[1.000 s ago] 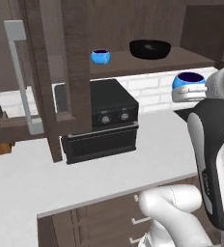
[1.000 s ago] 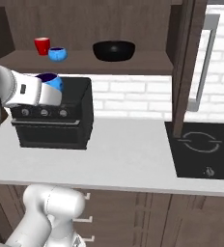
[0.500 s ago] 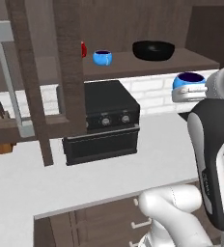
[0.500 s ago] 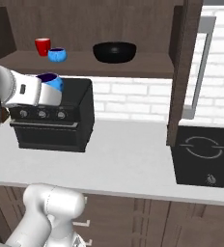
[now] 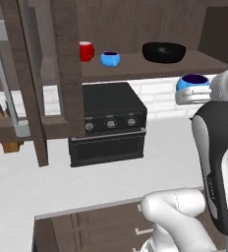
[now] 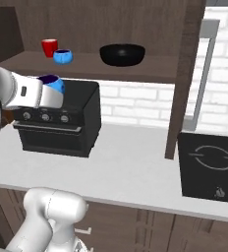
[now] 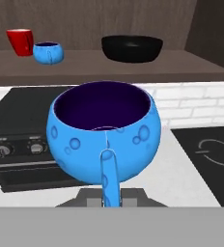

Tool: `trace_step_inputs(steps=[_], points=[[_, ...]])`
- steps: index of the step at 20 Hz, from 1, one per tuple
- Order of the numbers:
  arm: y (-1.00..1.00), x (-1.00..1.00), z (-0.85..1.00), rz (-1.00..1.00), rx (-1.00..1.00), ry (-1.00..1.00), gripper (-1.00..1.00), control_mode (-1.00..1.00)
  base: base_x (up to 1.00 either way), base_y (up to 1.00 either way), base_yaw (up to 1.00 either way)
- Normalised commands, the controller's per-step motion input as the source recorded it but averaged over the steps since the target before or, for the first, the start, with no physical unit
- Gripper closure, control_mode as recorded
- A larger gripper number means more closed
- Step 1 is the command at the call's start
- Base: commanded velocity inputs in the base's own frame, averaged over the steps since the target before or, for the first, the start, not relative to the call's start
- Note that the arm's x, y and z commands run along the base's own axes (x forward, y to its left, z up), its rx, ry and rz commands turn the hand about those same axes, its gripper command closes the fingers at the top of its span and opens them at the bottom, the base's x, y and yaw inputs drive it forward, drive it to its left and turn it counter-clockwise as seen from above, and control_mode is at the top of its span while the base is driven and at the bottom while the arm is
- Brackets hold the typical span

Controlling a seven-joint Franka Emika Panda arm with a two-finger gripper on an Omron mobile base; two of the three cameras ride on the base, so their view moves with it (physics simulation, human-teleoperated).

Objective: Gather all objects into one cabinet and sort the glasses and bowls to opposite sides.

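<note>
In front of the boxy black oven (image 5: 108, 123), the gripper (image 7: 110, 193) holds a round, dimpled blue mug (image 7: 104, 137).

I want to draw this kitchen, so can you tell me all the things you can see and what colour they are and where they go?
Red cup: one, red, far left on the cabinet shelf.
Blue mug on the shelf: one, bright blue, just right of the red cup.
Black bowl: one, glossy black, on the shelf, apart to the right of the mug.
Held blue mug: one, bright blue with dark inside, upright in the gripper, handle facing the hand camera.
Cabinet doors: two, dark brown, swung open, grey bar handles.
Oven: one, black, on the white counter under the shelf.
Cooktop: one, black, on the counter to the right.
Gripper: one, closed around the held mug's handle.
</note>
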Motion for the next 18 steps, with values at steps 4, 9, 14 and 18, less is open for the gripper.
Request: trace_step_inputs(steps=[4, 9, 14, 18], points=[[0.00, 0.00, 0.00, 0.00, 0.00, 0.00, 1.00, 1.00, 0.46, 0.00, 0.09], [0.00, 0.00, 0.00, 0.00, 0.00, 0.00, 1.00, 1.00, 0.36, 0.00, 0.02], [0.00, 0.00, 0.00, 0.00, 0.00, 0.00, 1.00, -1.00, 0.21, 0.00, 0.00], [0.15, 0.15, 0.00, 0.29, 0.00, 0.00, 1.00, -1.00, 0.00, 0.00, 0.00]])
